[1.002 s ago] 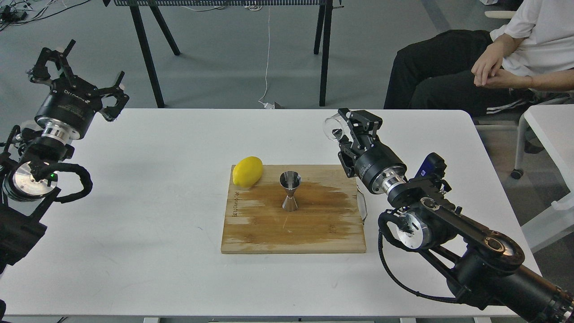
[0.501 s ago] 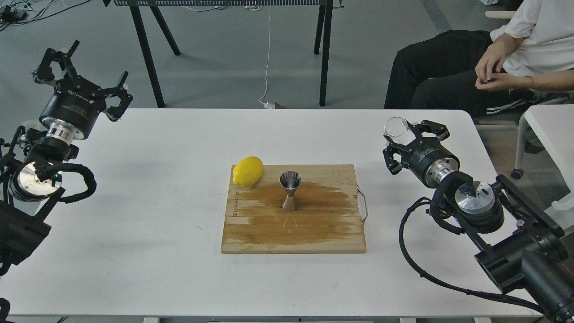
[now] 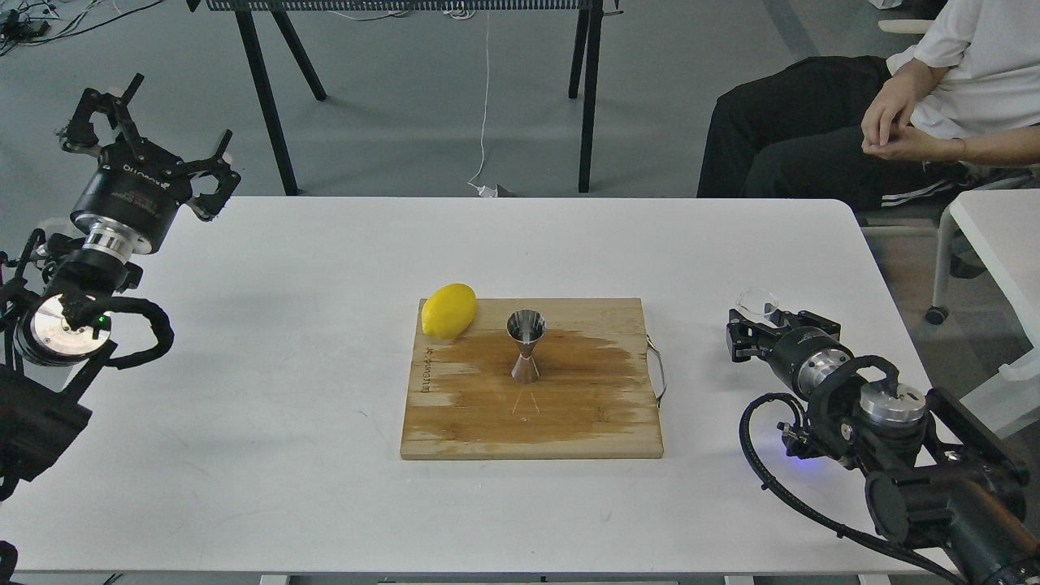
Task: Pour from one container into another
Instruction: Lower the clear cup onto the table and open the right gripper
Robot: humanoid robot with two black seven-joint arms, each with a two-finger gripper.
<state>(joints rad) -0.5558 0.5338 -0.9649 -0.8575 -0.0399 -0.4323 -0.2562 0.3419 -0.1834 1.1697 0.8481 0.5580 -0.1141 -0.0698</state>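
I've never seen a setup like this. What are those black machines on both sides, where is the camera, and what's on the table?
The camera sits in a robot's head, looking down at its own two black arms. Each arm ends in a two-finger gripper. The left gripper is open and empty, raised at the table's far left corner. The right gripper is low over the table's right side, with a small clear glass cup at its fingers. In the middle lies a wooden cutting board, wet-stained, carrying a lemon and an upright steel jigger. A person sits behind.

Bright, even light; sharp focus
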